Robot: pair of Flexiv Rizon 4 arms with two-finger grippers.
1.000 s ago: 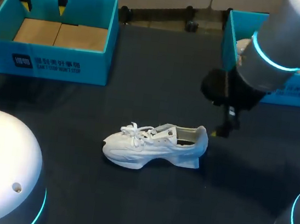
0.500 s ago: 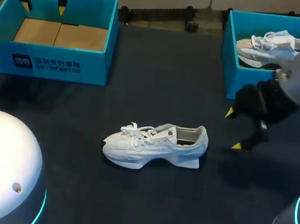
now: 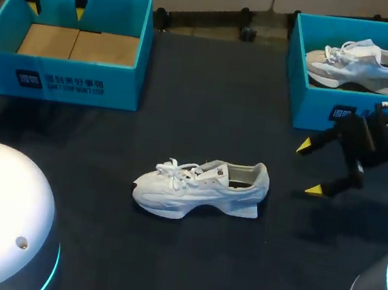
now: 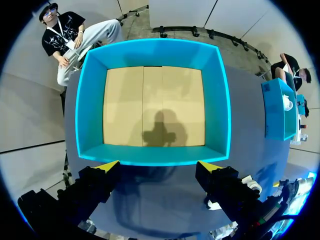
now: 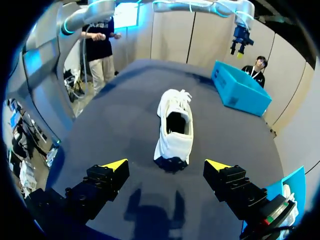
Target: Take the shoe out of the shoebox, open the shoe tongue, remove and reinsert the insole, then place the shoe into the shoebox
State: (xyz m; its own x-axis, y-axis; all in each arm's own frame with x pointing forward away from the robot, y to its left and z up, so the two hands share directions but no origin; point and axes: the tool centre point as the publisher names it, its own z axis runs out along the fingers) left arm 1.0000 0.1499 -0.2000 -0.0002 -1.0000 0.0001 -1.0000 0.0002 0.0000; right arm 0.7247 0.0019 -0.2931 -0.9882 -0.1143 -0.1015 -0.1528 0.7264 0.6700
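Well left of the white shoe point(image 3: 201, 187) and farther back stands a blue shoebox point(image 3: 59, 83); the left gripper point(image 3: 55, 9) hangs over its far wall, fingers apart. The shoe rests on its sole on the dark table point(image 3: 207, 97), toe leftward. Near its heel, to the right, the right gripper point(image 3: 308, 169) hovers with fingers spread, holding nothing. Farther right and back, a second shoebox point(image 3: 313, 107) holds another shoe point(image 3: 358, 63).
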